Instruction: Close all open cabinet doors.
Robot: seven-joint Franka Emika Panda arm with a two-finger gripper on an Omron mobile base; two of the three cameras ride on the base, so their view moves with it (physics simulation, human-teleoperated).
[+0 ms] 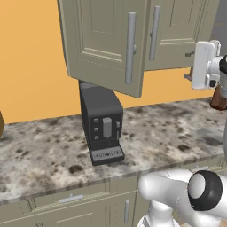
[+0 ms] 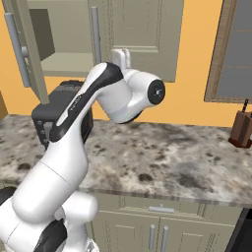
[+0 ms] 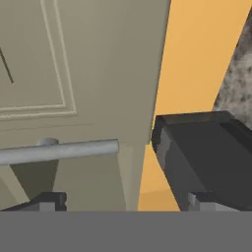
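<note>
Above a speckled granite-look counter (image 1: 177, 133), the white arm (image 2: 74, 147) rises from its base, bends at a dark-jointed elbow and reaches up toward the wall cabinets, its wrist at about 3 o'clock in the left base view. Two tall grey-beige cabinet doors carry recessed panels and long silver bar handles. The open door (image 1: 106, 44) swings out over a boxy black coffee machine (image 1: 103, 126) standing on the counter; the shut door (image 1: 177, 31) sits just beside it at 1 o'clock. In the hand view, the gripper (image 3: 123, 203) shows two dark fingertips spread wide apart, the shut door's handle (image 3: 59, 150) lying just ahead at 10 o'clock, not touched. A brown knife block (image 2: 242, 129) stands at 3 o'clock.
</note>
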